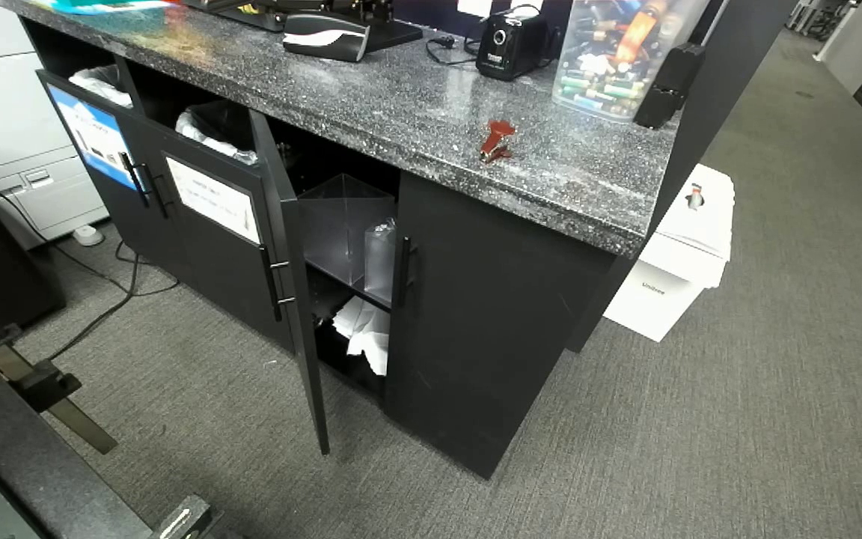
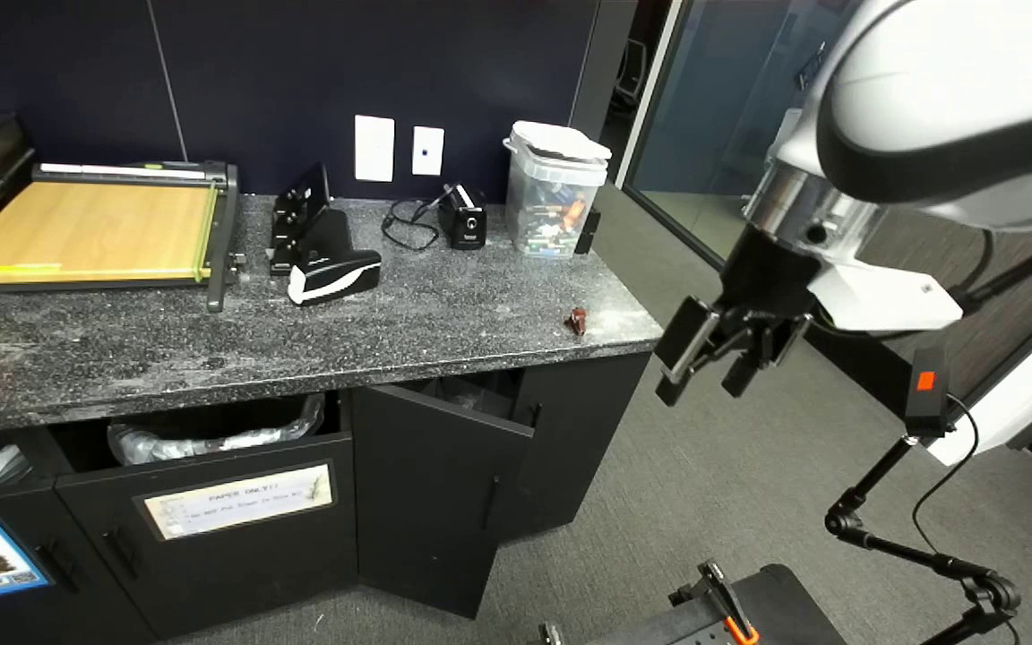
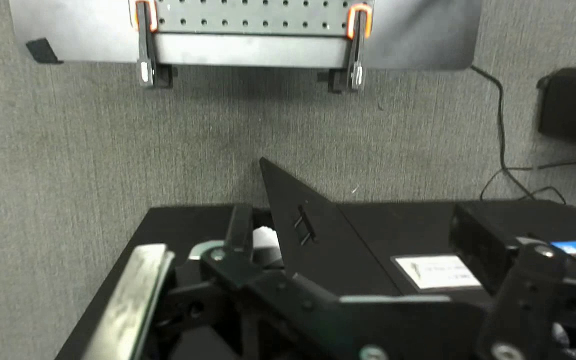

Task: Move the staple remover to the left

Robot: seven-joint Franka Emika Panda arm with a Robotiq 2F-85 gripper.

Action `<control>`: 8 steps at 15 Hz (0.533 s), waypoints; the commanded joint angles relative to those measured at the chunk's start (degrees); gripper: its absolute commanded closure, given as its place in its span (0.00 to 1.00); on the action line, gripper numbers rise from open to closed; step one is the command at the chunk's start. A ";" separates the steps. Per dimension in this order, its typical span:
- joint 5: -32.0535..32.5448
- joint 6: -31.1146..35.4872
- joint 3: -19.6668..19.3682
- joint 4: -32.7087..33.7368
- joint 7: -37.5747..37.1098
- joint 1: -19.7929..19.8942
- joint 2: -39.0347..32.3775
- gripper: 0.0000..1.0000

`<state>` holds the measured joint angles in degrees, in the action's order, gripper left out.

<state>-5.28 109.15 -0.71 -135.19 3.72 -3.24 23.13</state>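
Speckled grey countertop (image 2: pixel 444 313): out in front of it hangs the gripper (image 2: pixel 706 387), fingers spread, nothing between them. Near the countertop's front edge, the red staple remover (image 2: pixel 577 321) sits ungrasped, so reach, grip, leftward move and release all seem left to do. At the countertop's back, the lidded clear tub (image 2: pixel 561 168) holds jumbled colourful cylinders (image 2: pixel 552 228), perhaps batteries

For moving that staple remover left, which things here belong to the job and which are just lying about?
Part of the job:
red staple remover
open gripper

Just lying about:
paper cutter
pencil sharpener
clear lidded tub
white box
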 commanded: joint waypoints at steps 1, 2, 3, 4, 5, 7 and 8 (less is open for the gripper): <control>-1.05 0.58 0.98 14.52 -3.14 0.38 -12.61 0.00; -1.01 0.91 0.67 17.95 -3.14 0.69 -15.54 0.00; -0.88 0.62 0.57 21.36 -3.23 0.85 -18.20 0.00; -1.02 0.66 0.13 24.90 -2.64 1.27 -20.97 0.00; -1.14 0.60 -0.08 28.40 -2.38 1.63 -23.71 0.00; -1.79 0.84 -0.47 35.26 -2.53 2.59 -29.03 0.00; -2.00 0.57 -0.60 38.65 -2.76 3.08 -31.59 0.00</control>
<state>-5.34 111.13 -0.87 -107.77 1.08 -1.47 -0.23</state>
